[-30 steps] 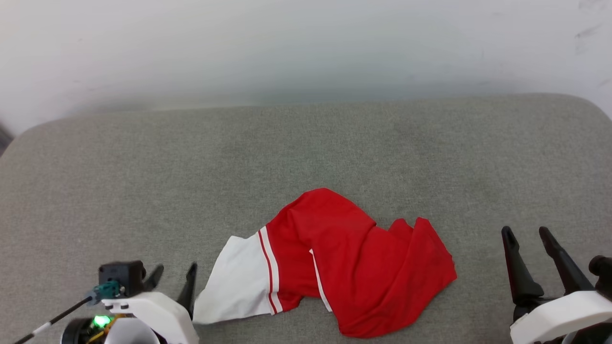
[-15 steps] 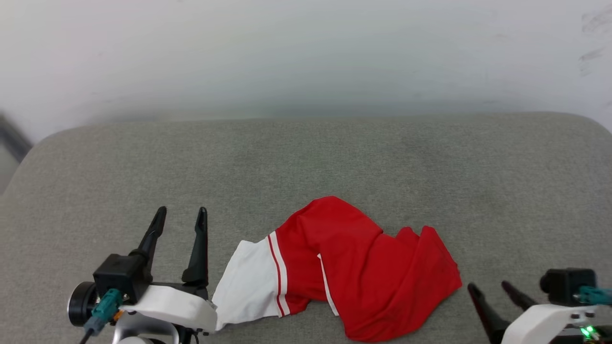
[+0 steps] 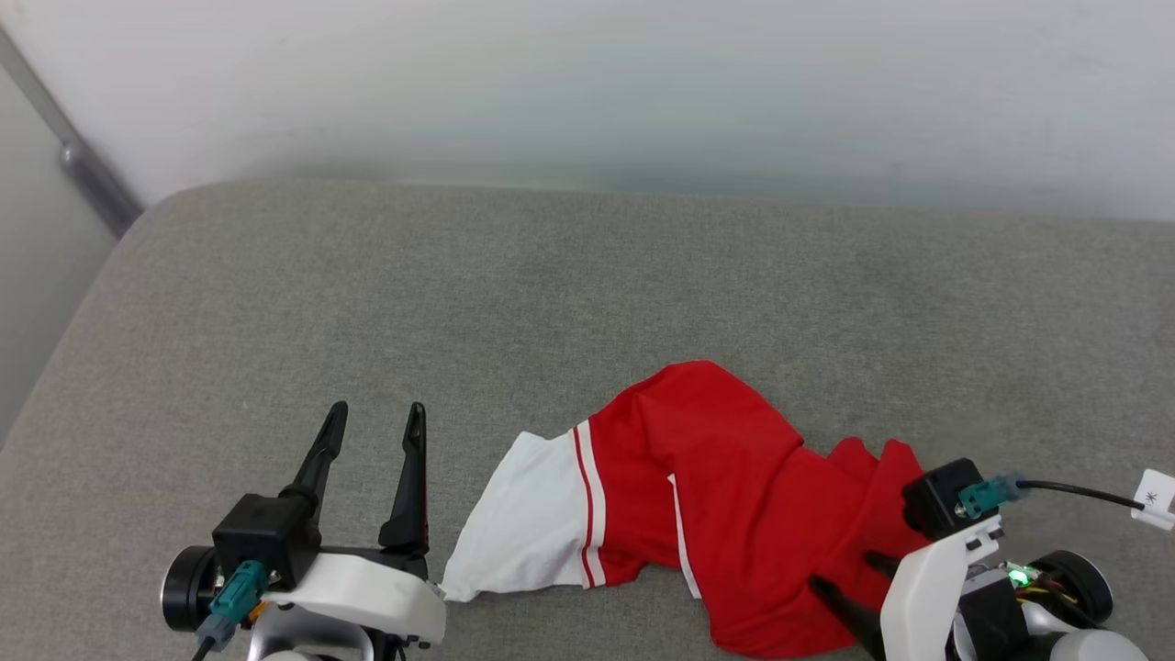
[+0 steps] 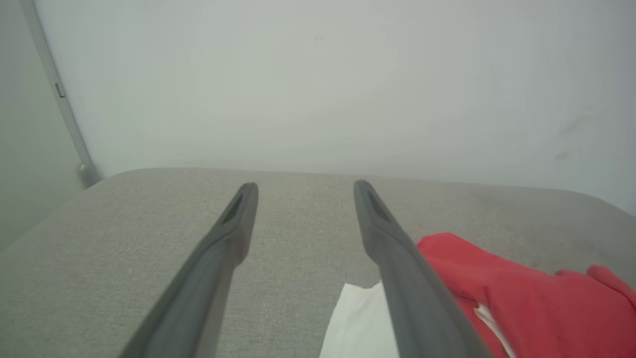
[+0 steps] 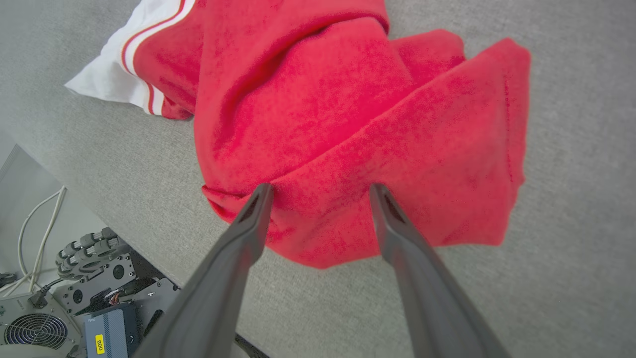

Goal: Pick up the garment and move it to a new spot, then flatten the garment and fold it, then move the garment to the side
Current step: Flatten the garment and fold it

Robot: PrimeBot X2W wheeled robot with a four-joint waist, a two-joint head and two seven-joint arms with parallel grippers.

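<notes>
The garment point(image 3: 725, 496) lies crumpled on the grey cushion point(image 3: 551, 303), long axis running claw to claw. Right claw point(image 5: 320, 189) hangs spread open right over the red bulk, so it's nearer. Left claw point(image 3: 376, 413), open too, sits beside the white sleeve point(image 3: 523, 514).

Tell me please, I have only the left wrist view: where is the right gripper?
Observer: The head view shows the right gripper over the near right part of the garment, fingers pointing at it.
Operator: Is it open?
Observer: Yes. In the right wrist view its fingers stand spread, tips by a red fold, nothing clamped.
Operator: Is the garment flat?
Observer: No, crumpled; one white sleeve with striped trim stretches toward the left gripper.
</notes>
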